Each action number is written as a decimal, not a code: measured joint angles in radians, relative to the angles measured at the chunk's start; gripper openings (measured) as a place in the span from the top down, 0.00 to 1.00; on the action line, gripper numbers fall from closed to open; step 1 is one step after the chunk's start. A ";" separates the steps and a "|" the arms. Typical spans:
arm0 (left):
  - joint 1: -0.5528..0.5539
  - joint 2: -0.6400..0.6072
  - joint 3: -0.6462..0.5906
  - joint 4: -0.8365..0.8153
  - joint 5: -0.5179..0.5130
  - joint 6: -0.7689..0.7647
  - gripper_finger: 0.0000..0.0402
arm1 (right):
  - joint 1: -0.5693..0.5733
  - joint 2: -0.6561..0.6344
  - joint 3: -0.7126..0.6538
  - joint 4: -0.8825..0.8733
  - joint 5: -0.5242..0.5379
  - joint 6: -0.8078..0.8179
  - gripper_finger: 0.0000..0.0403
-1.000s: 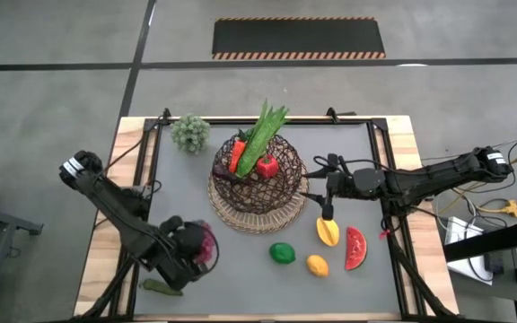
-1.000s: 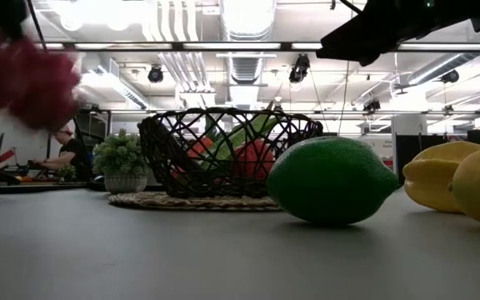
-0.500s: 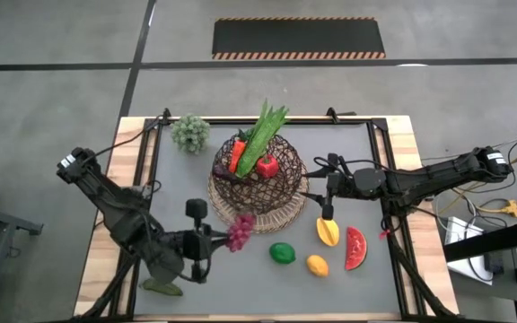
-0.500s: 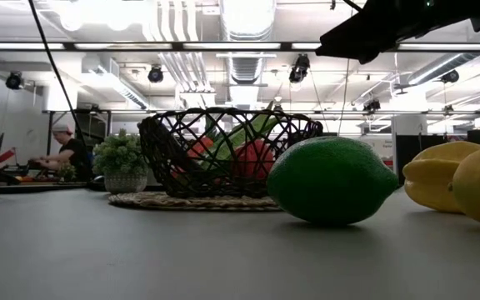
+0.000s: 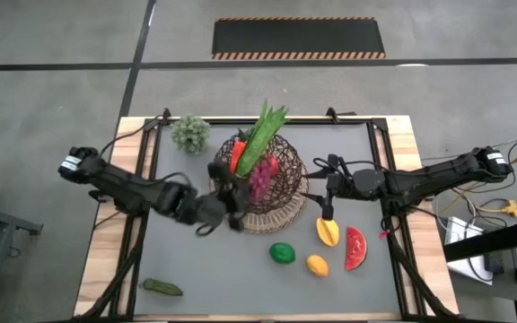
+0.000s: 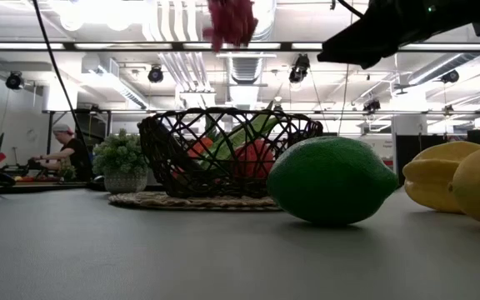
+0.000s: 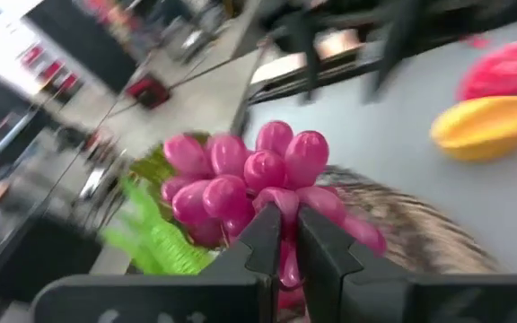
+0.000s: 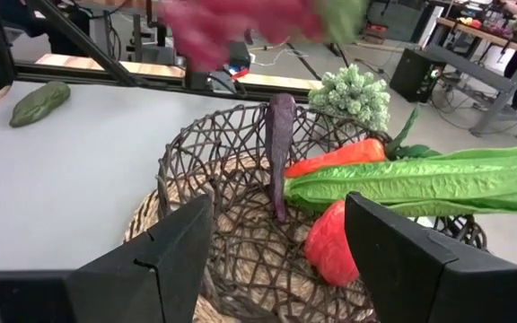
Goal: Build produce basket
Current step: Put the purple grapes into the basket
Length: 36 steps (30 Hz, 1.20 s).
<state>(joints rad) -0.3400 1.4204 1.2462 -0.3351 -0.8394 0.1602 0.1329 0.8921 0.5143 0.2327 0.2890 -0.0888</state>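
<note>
The basket (image 5: 281,215) stands at the table's middle, holding an orange carrot (image 5: 237,154), a red pepper (image 5: 271,165) and long green leaves (image 5: 263,135). My left gripper (image 5: 240,192) is shut on the purple grapes (image 5: 260,179) above the basket; the grapes show high over it in the low view (image 6: 232,21). My right gripper (image 5: 328,190) is open and empty just right of the basket, facing it (image 8: 276,220). The lime (image 5: 282,253), lemon (image 5: 317,265), star fruit (image 5: 328,231) and watermelon slice (image 5: 355,248) lie on the mat, near and right of the basket. My left gripper pinches one end of the grape bunch (image 7: 282,208) between its two fingers (image 7: 263,240). The fingers reach in from the table's left. The rest of the bunch sticks out past the fingertips, lifted clear above the basket.
A pale bushy clump (image 5: 189,133) stands far left of the basket. A small green vegetable (image 5: 162,287) lies near the front left corner. A black frame (image 5: 380,144) edges the mat. The mat's near left part is bare.
My left gripper has carried the grapes from the near left part of the table up and toward the basket, and now holds them over it. The grapes have stayed in its shut fingers. The right arm has kept still.
</note>
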 joint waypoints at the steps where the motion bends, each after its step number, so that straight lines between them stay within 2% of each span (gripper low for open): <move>1: 0.026 0.000 -0.025 0.044 0.000 -0.001 0.98 | 0.000 0.000 -0.006 0.009 0.000 0.000 0.41; 6: 0.132 0.010 -0.166 0.253 0.018 -0.008 0.98 | 0.000 0.000 -0.031 0.041 0.000 0.001 0.41; 10: 0.194 0.017 -0.256 0.328 0.088 -0.103 0.98 | 0.000 0.000 -0.033 0.042 0.000 0.009 0.41; 15: 0.236 0.035 -0.367 0.359 0.106 -0.232 0.98 | 0.000 0.000 -0.033 0.042 0.000 0.011 0.41; 20: 0.249 0.048 -0.454 0.545 0.105 -0.232 0.97 | 0.000 0.000 -0.033 0.042 0.000 0.011 0.41; 23: 0.256 0.048 -0.482 0.617 0.105 -0.233 0.97 | 0.000 0.000 -0.033 0.042 0.000 0.021 0.41; 29: 0.267 0.052 -0.493 0.647 0.103 -0.242 0.96 | 0.000 0.000 -0.034 0.041 0.000 0.038 0.41; 36: 0.275 0.053 -0.521 0.639 0.104 -0.313 0.81 | 0.000 0.000 -0.034 0.034 0.000 0.050 0.41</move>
<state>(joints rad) -0.0647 1.4734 0.7249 0.3038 -0.7353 -0.1524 0.1329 0.8921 0.4805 0.2670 0.2890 -0.0389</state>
